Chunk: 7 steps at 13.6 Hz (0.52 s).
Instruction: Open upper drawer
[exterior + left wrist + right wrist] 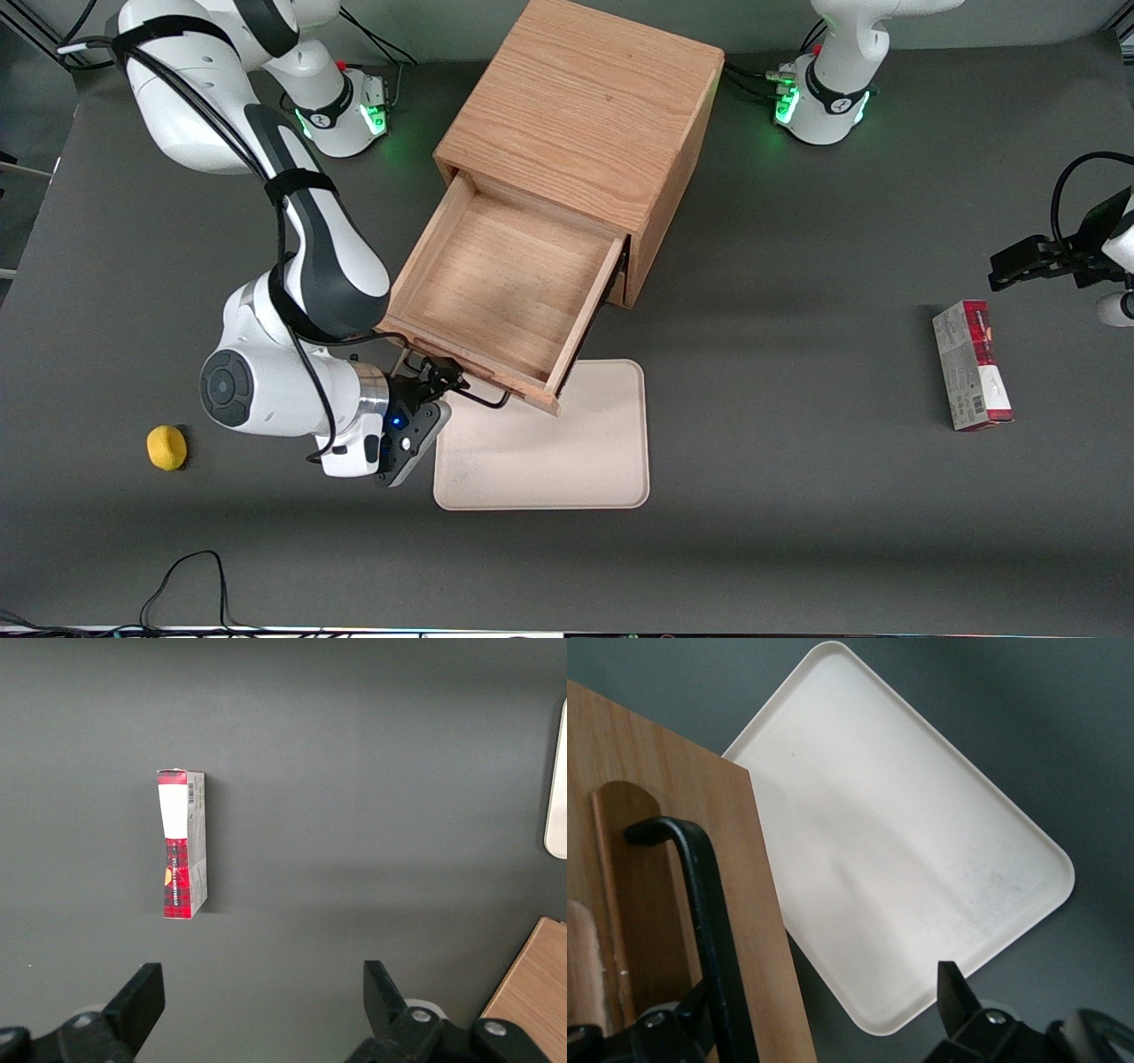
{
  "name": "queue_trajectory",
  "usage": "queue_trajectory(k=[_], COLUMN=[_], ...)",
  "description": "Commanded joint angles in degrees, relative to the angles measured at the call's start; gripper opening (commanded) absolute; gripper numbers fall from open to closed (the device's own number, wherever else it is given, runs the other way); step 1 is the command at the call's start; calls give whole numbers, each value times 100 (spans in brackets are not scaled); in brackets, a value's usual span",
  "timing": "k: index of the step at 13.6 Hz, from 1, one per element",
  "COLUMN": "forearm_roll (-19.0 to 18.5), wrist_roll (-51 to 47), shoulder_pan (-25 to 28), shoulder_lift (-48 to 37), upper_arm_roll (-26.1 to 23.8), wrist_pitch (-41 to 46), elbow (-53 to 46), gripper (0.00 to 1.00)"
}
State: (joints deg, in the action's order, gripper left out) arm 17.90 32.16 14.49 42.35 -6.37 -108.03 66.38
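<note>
Front view: the light-wood upper drawer (pixel 500 288) stands pulled far out of the oak cabinet (pixel 580 133); the right gripper (pixel 436 377) sits at its thin black bar handle (pixel 461 390), fingers spread wide with one on either side of the bar.

Grainy matt wood upper drawer (pixel 505 288); smooth black metal handle (pixel 713 930).

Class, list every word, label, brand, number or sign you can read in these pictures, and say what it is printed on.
No text can be read anywhere.
Red and grey carton: print and a barcode, too small to read.
Upper drawer, cream tray, yellow ball: no markings.
Gripper, at the drawer's black handle: no label legible; fingers open.
</note>
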Motion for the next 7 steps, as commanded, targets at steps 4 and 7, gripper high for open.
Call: queue_trajectory(k=[4, 7], forearm_roll=[318, 355], wrist_roll=[62, 44], shoulder_pan=[-139, -174], shoulder_lift=[203, 203], upper_arm_roll=[-66, -66], wrist_pitch=[-8, 54], elbow=[-353, -432], gripper=[100, 100])
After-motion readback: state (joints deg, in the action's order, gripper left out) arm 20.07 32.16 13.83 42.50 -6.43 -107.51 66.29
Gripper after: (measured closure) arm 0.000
